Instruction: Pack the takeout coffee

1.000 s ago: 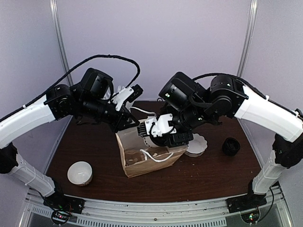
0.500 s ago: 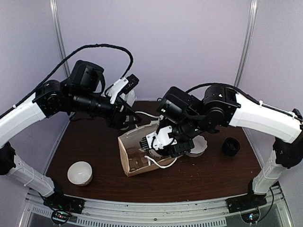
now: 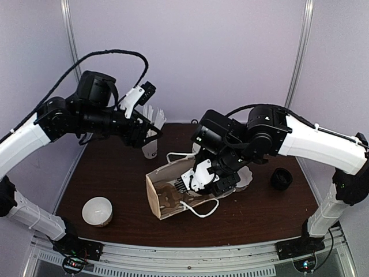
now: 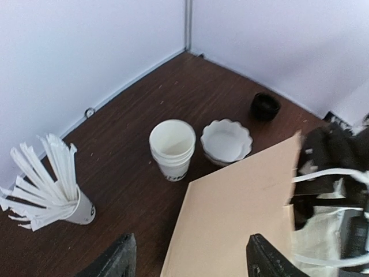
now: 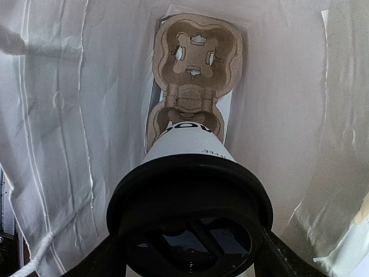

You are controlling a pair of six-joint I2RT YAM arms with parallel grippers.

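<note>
Clamping the takeout coffee (image 5: 189,173) at its black lid, right gripper (image 5: 190,254) holds it inside the paper bag (image 5: 69,115), cup base over the cardboard carrier (image 5: 196,52). Left gripper (image 4: 193,255): wide, nothing betw. fingers.

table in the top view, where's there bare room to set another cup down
Bare wood: the front right, between the paper bag and the black lids; and the left side, between the white bowl and the straw cup. Crowded mid-table, where the right gripper holds the takeout coffee in the bag beside scalloped dishes.
</note>
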